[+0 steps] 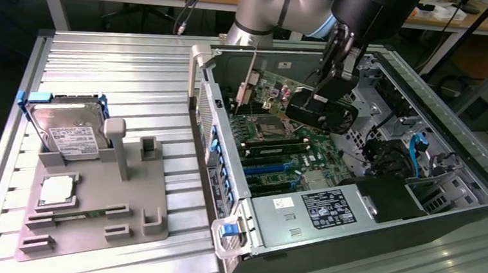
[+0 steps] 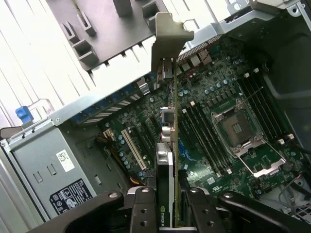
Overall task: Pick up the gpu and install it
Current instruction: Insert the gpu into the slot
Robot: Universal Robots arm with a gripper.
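The gpu (image 2: 167,155) shows edge-on in the wrist view, a thin dark card with a silvery end bracket (image 2: 167,34). My gripper (image 2: 167,199) is shut on its near end, one black finger on each side. The card stands upright over the green motherboard (image 2: 209,97), with its bracket next to the case's rear wall. Whether its lower edge sits in a slot I cannot tell. In the exterior view my gripper (image 1: 316,112) is above the open computer case (image 1: 445,208), and the gpu (image 1: 245,90) reaches from it toward the case's rear wall.
A CPU socket (image 2: 240,128) and memory slots (image 2: 199,131) lie beside the card. The power supply (image 1: 325,210) fills the case's near end. Outside the case, a grey fixture tray (image 1: 136,200) holds a hard drive (image 1: 68,131), a processor (image 1: 58,189) and a memory stick (image 1: 79,215).
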